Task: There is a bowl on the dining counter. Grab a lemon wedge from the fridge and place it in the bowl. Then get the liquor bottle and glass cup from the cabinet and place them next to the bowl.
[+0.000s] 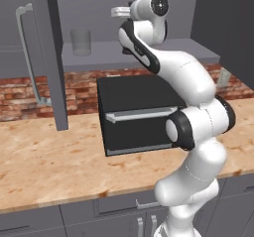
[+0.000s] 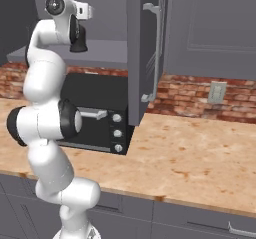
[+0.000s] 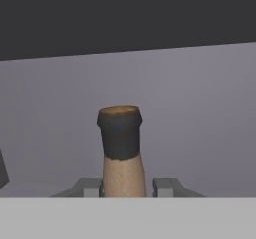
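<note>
Left base view: arm rises from lower right and reaches up into the open cabinet (image 1: 149, 47), wrist at shelf level. Gripper itself is hidden behind the wrist here, can't tell its state from this side. Glass cup (image 1: 81, 42) stands upright on the grey shelf, left of the wrist and well apart from it. Cabinet door (image 1: 49, 52) hangs open at left with a silver bar handle. Below the shelf sits a black toaster oven (image 1: 134, 114) on the tan counter (image 1: 49, 161), against a brick wall (image 1: 25, 97).

Right base view: arm comes up from lower left, hand turned in toward the shelf. A dark thing (image 2: 78, 38) hangs under the hand, too blurred to tell finger from bottle. Other cabinet door (image 2: 142, 53) stands open in the middle of the frame, edge on. Toaster oven knobs face this side. Wall outlet (image 2: 216, 92) on the brick at right.

Hand view: gripper (image 3: 127, 187) has its two grey fingers (image 3: 90, 187) set narrow on either side of the bottle (image 3: 122, 153), at its tan neck just below the dark wrapped cap. Jaws still open around the neck. Bottle stands upright in this view, cap end up, grey cabinet back wall behind it and a dark band across the top
</note>
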Motion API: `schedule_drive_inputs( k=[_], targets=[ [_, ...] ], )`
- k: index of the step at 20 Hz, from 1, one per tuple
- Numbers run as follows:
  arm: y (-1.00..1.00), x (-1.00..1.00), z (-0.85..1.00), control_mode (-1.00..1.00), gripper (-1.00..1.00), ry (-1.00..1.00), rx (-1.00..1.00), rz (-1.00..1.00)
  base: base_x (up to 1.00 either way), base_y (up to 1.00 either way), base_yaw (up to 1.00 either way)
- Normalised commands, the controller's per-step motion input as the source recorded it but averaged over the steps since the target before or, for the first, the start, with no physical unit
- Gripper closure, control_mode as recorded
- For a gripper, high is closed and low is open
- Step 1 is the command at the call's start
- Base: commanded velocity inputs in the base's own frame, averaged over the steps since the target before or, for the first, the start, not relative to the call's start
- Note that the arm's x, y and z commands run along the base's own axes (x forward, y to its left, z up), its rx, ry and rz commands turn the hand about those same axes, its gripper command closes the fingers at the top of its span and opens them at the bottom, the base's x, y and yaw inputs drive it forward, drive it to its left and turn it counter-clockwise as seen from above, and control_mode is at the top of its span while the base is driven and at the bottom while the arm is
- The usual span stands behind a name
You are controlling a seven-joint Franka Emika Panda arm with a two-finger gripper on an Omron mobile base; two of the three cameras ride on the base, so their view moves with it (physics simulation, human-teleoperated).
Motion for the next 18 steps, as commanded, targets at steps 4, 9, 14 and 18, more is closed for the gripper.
schedule_drive_inputs(
  k=[4, 9, 14, 18],
  targets=[
    [0.0, -0.62, -0.15, -1.0, 1.0, -0.14, 0.0, 0.01, 0.0, 0.0, 0.0],
    [0.0, -1.0, -0.07, -1.0, 1.0, -0.16, 0.0, 0.03, 0.0, 0.0, 0.0],
    [0.0, -1.0, 0.01, -1.0, 1.0, -0.08, 0.0, 0.04, 0.0, 0.0, 0.0],
    [-0.02, -1.0, 0.0, -1.0, 1.0, -0.12, 0.0, 0.06, 0.0, 0.0, 0.0]
  ],
)
